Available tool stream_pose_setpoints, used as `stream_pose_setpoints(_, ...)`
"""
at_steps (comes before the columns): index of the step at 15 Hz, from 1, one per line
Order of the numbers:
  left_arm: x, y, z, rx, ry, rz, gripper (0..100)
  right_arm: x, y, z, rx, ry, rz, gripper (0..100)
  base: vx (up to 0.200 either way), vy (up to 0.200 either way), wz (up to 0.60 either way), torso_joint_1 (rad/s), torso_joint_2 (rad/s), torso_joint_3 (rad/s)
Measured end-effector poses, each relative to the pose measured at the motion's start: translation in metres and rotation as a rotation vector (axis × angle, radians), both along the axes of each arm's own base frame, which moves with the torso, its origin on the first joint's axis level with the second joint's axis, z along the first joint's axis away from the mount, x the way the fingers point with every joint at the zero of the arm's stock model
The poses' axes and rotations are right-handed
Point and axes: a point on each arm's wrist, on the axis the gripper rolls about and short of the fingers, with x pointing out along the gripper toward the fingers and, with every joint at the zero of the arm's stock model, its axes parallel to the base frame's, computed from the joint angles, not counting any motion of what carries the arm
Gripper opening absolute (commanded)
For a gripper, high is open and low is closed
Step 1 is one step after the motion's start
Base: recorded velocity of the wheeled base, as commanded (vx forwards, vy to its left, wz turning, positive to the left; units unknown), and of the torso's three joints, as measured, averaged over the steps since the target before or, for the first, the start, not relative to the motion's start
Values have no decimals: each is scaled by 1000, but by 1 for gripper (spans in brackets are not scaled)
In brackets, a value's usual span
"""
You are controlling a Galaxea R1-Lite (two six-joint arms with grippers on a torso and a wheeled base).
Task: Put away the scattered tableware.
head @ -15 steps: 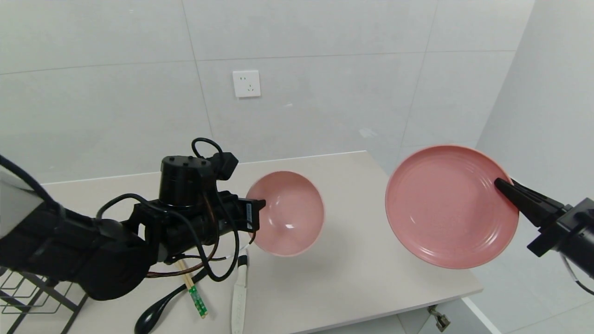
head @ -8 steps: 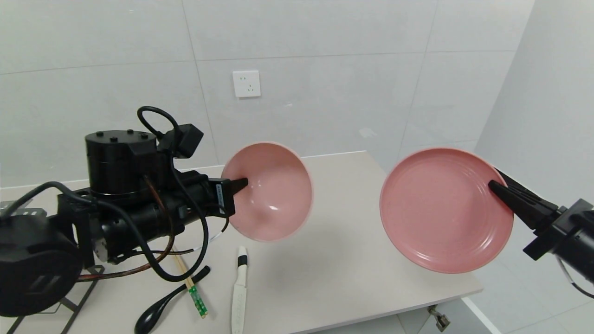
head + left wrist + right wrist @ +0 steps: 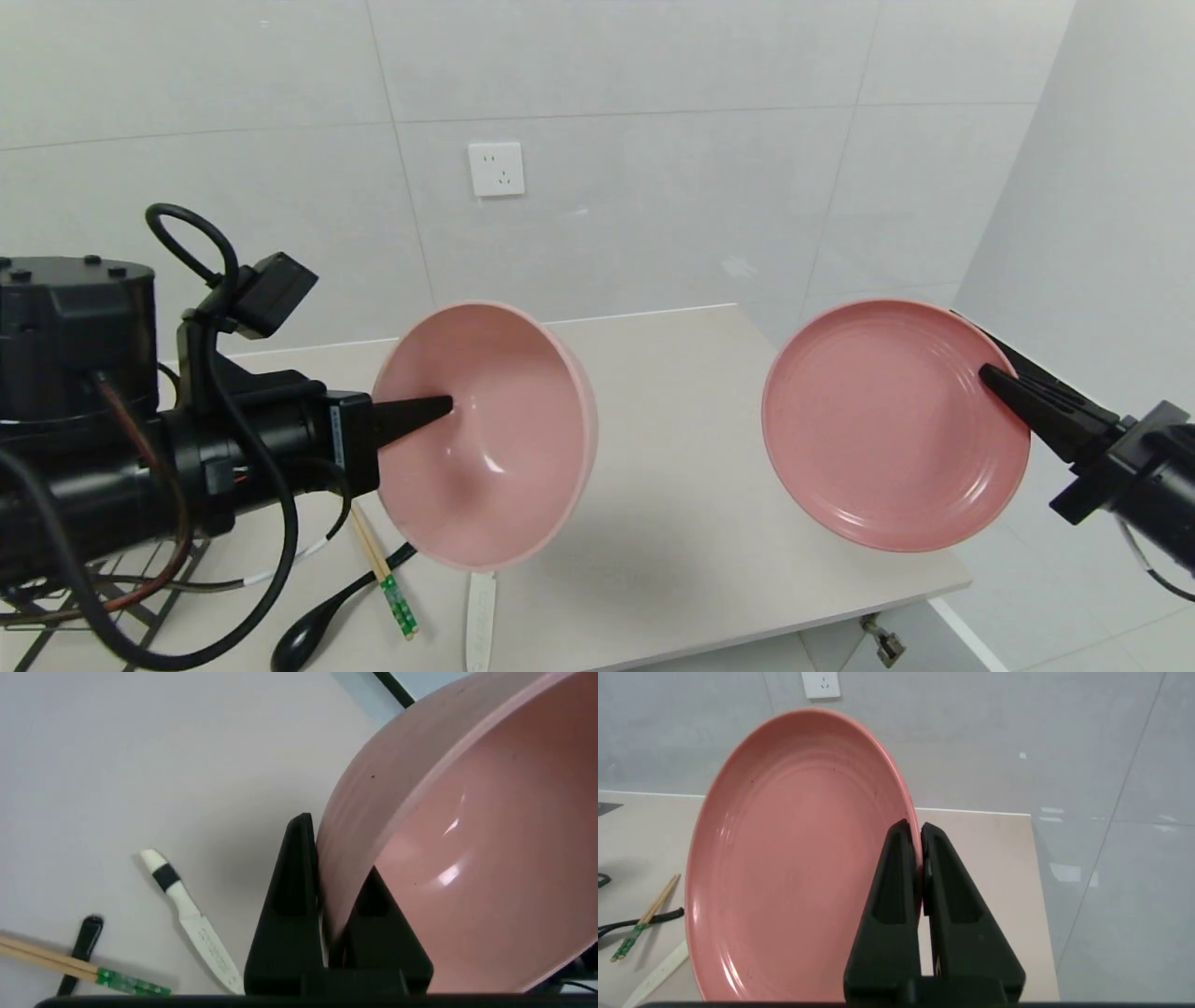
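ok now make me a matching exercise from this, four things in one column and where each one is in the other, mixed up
Things:
1. bowl
2. plate
3. chopsticks
4. socket

Places:
A. fixed on the wall
B. gripped at its rim by the right pincer
C. lying flat on the table
D. gripped at its rim by the left pincer

Pairs: 1-D, 2-B, 3-C, 4-A
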Motion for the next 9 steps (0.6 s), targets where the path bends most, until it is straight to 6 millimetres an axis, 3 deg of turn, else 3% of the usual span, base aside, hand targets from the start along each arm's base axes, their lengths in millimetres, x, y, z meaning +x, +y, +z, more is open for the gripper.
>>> stream_pose_setpoints(5, -24, 13, -12, -26, 24, -62, 0, -2, 7, -2, -11, 11, 44, 0, 0, 0, 0, 0, 0, 0)
stream_pose_setpoints(9, -30, 32, -17, 14, -39, -39, 0, -2, 10, -3, -11, 17, 56, 0, 0, 0, 0, 0, 0, 0)
